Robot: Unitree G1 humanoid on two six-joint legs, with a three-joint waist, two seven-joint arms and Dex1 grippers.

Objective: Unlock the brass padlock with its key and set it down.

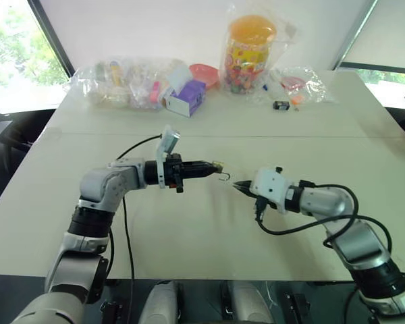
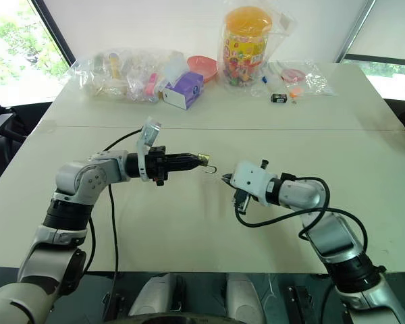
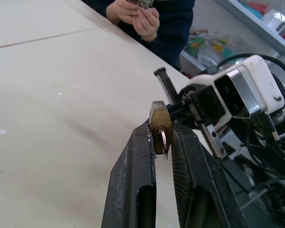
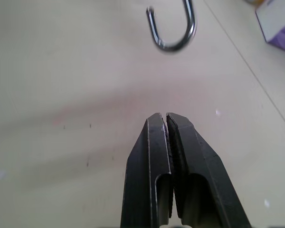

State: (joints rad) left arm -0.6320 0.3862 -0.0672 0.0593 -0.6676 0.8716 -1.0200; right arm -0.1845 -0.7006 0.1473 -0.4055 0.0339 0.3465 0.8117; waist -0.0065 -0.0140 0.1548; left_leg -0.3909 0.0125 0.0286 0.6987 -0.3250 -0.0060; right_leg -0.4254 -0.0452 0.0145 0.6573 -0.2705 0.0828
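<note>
Table [image 1: 209, 229]: pale top, spanning the head view; bagged clutter is ranged along its far edge at the upper part of the frame.

Left gripper [image 1: 209, 167]: seen centre-left of the head view, held level above the table, its fingers clamped on the brass padlock.

Right gripper [image 1: 237, 185]: seen just right of centre, pointed toward the lock and slightly lower. Its fingers are pressed together with nothing visible between them; no key can be made out.

Brass padlock [image 3: 160, 124]: pinched by its body at the left fingertips, clear of the tabletop. In the left wrist view it stands edge-on between the pads.

Shackle [image 4: 173, 28]: silvery hook, seen at the top of the right wrist view with one end free, so the lock is judged already open.

Step in hand, as judged: handing the lock to the right gripper. It is best done by opening the right gripper and closing it on the lock, the left fingers being parted only then. The right gripper should be kept from jolting the hanging hook, lest it be snagged and the lock twisted from the pinch.
</note>
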